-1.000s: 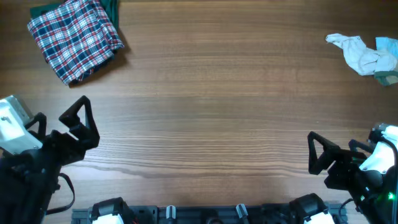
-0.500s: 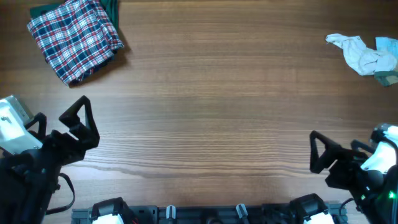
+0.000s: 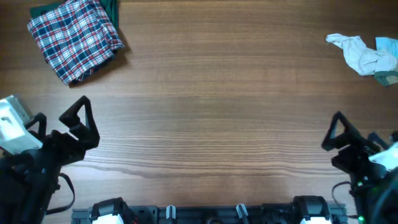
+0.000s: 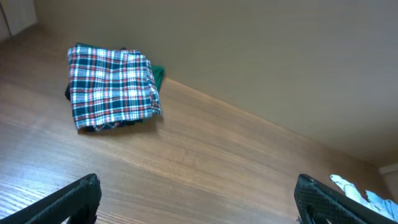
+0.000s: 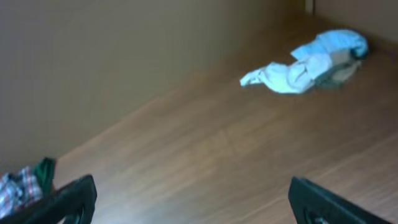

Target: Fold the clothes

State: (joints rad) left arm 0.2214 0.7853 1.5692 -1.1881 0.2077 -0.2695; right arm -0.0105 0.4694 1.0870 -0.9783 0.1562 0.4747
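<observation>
Two grippers, jaws apart and empty: right gripper (image 3: pixel 330 130) has drifted rightward, left gripper (image 3: pixel 92 121) idle, plaid shirt (image 3: pixel 74 38) untouched, folding not begun.

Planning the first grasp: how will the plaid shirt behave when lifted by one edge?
The plaid shirt lies in a soft, folded square, so it will likely droop and unfold. Pushed along the table, it would probably bunch up.

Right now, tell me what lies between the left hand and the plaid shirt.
Only bare table lies between the left hand and the shirt; the overhead view shows it.
</observation>
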